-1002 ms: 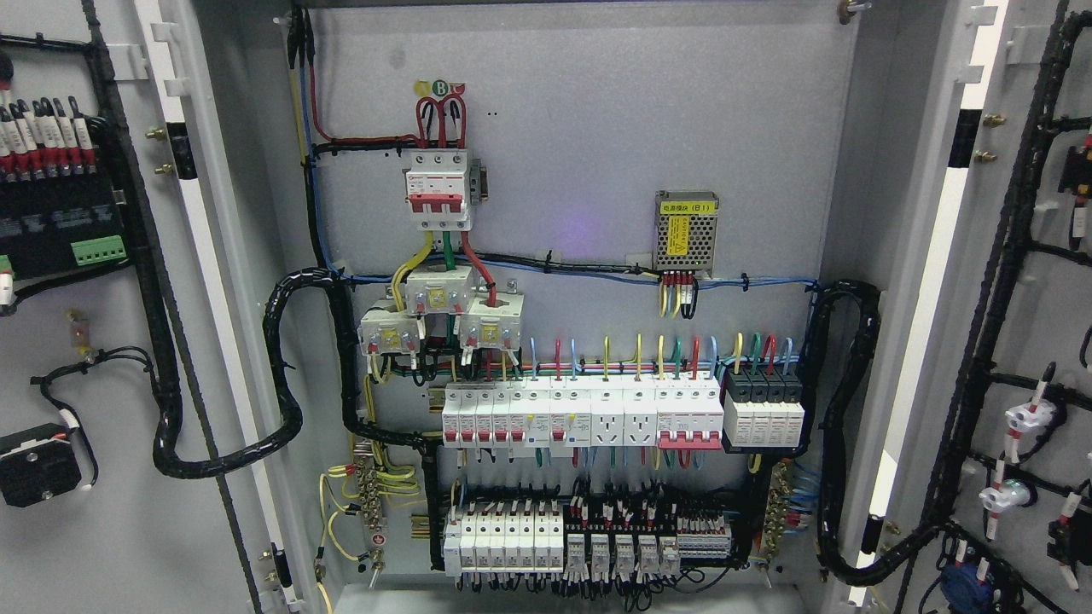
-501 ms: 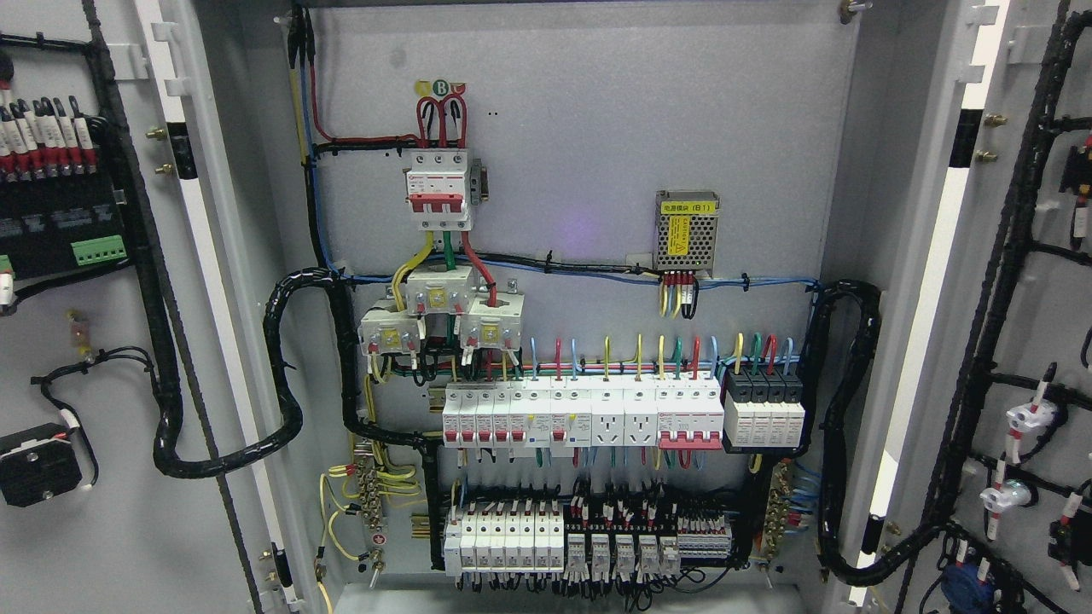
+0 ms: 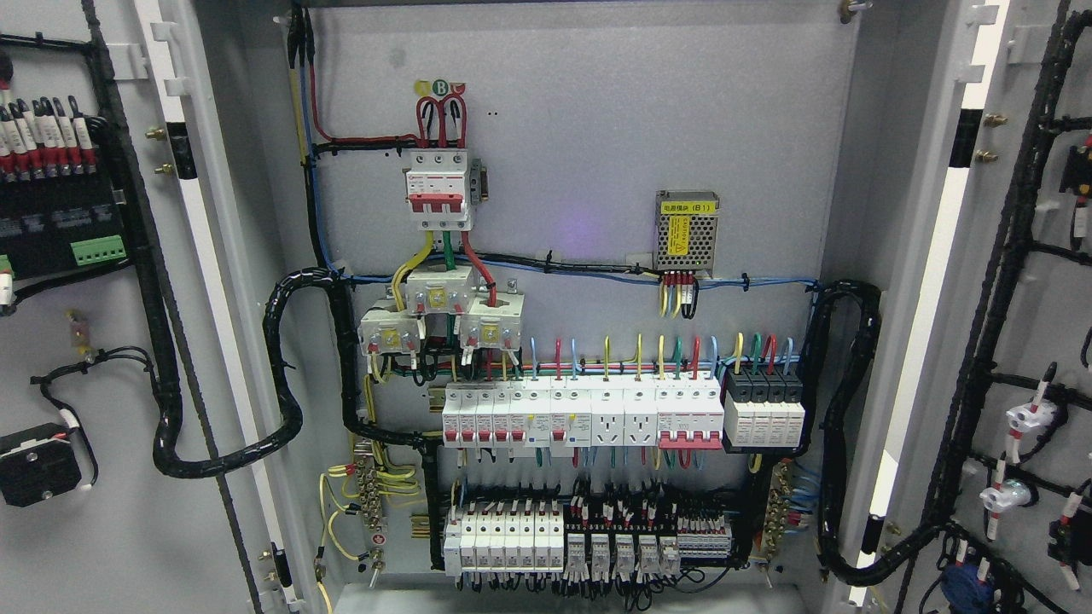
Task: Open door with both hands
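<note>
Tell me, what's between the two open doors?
In the head view, the cabinet's back panel, full of breakers and coloured wires, lies between the left door and right door.

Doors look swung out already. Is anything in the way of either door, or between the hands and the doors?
Neither hand is in view, so that gap can't be judged. Both the left door and right door stand open, nothing visible blocking them; black cable bundles loop from cabinet to doors.

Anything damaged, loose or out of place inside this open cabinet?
Nothing stands out. Both doors, left door and right door, stand wide open; the breaker rows sit level and the wiring looks bundled. No robot hand shows.
</note>
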Robot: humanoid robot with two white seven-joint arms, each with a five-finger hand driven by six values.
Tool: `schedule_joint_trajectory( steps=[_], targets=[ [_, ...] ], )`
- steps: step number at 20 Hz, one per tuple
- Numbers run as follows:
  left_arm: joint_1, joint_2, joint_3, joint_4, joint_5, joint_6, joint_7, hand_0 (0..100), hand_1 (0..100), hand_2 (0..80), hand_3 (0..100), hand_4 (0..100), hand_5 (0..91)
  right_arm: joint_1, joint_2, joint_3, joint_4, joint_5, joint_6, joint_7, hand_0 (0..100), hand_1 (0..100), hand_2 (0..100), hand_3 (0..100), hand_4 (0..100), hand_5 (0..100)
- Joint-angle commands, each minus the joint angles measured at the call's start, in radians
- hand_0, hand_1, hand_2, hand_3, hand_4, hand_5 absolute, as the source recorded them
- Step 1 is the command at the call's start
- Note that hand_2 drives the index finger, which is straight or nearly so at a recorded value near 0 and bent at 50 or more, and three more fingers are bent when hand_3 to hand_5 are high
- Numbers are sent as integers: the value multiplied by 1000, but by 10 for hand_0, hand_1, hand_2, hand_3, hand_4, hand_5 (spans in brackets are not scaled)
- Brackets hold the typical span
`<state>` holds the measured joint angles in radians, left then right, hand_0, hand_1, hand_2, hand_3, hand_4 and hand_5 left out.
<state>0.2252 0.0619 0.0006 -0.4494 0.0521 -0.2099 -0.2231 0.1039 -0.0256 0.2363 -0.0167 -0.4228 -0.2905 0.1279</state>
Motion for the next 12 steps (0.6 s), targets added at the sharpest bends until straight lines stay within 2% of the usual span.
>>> schedule_joint_trajectory(
  steps=[1, 4, 6, 12],
  targets=[
    [-61, -63, 12, 379, -2, 21, 4, 0, 0, 0, 0, 30, 0, -24, 36, -28, 152, 71, 88, -19, 107, 0, 0, 0, 0, 0],
    [-78, -77, 18, 413, -2, 61, 11, 0, 0, 0, 0, 31, 0, -26, 39, -29, 142, 114, 149, -24, 107, 0, 0, 0, 0, 0],
    [-84, -79, 19, 414, -2, 107, 13, 0, 0, 0, 0, 31, 0, -26, 62, -23, 133, 116, 155, -45, 107, 0, 0, 0, 0, 0],
    [-103, -80, 38, 440, -2, 130, 31, 0, 0, 0, 0, 31, 0, -26, 81, -20, 129, 151, 163, -97, 107, 0, 0, 0, 0, 0]
  ],
)
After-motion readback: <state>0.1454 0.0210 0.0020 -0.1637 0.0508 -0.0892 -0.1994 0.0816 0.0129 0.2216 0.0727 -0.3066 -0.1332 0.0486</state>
